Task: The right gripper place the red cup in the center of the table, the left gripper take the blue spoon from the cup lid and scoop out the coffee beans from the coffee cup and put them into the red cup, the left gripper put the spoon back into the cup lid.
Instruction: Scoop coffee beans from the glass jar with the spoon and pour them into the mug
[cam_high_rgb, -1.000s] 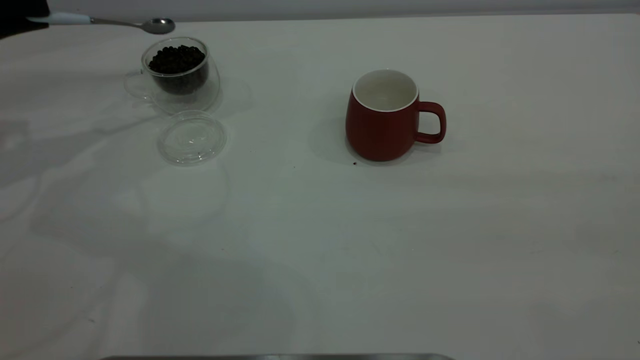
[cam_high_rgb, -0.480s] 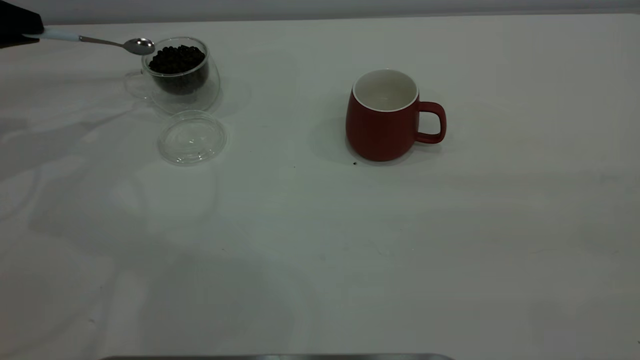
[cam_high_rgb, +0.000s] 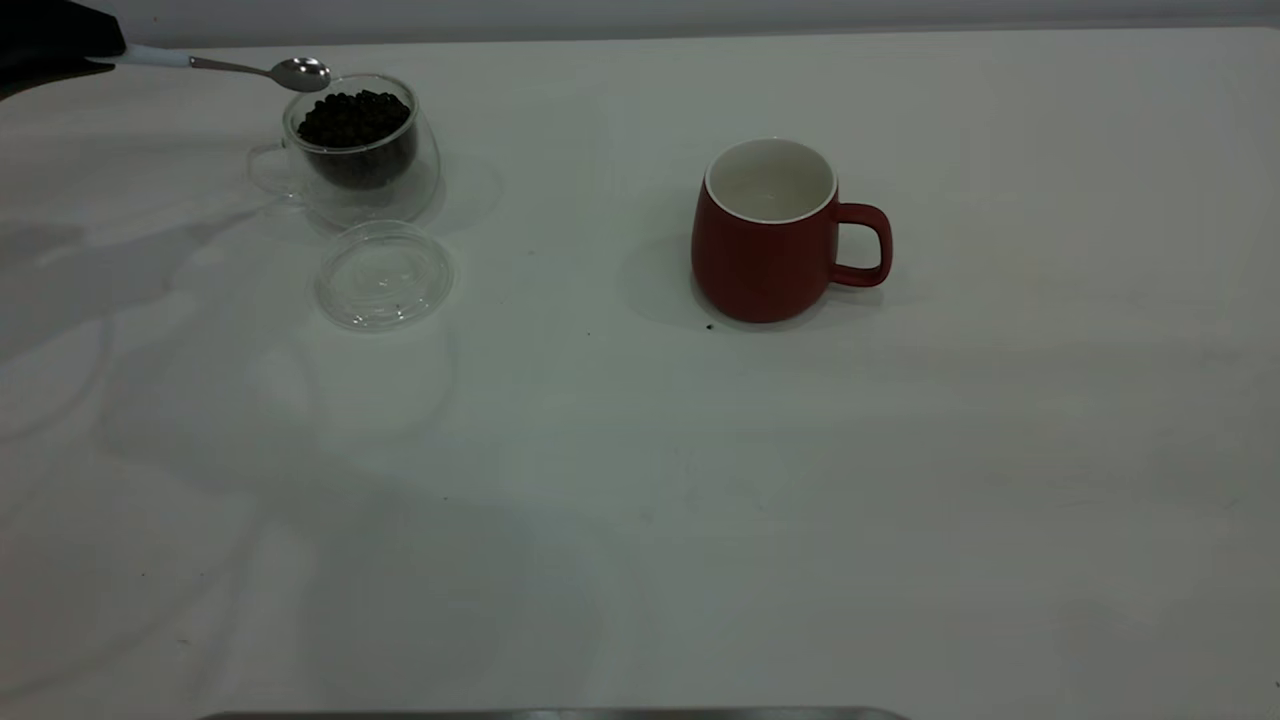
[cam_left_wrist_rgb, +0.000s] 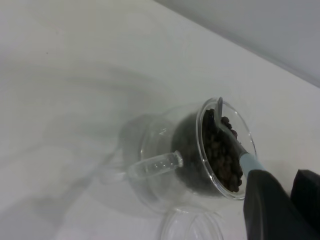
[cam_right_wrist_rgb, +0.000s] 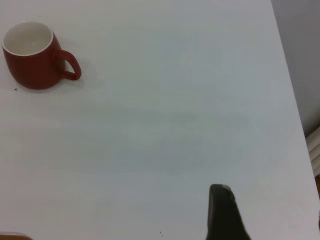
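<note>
I am holding the blue spoon (cam_high_rgb: 215, 66) by its pale handle in my left gripper (cam_left_wrist_rgb: 280, 207), fingers clamped on it, with the metal bowl reaching out ahead of me over the near rim of the coffee cup (cam_high_rgb: 350, 150). I judge I am starting the scoop: next I need to tip the bowl down into the coffee beans (cam_left_wrist_rgb: 220, 152) without knocking the glass rim. The cup lid (cam_high_rgb: 384, 275) is lying just beside the cup. The red cup (cam_high_rgb: 770, 232) is standing well off to my side, across open table (cam_high_rgb: 640, 500). My right gripper (cam_right_wrist_rgb: 223, 212) is parked far from it; it is part open.
</note>
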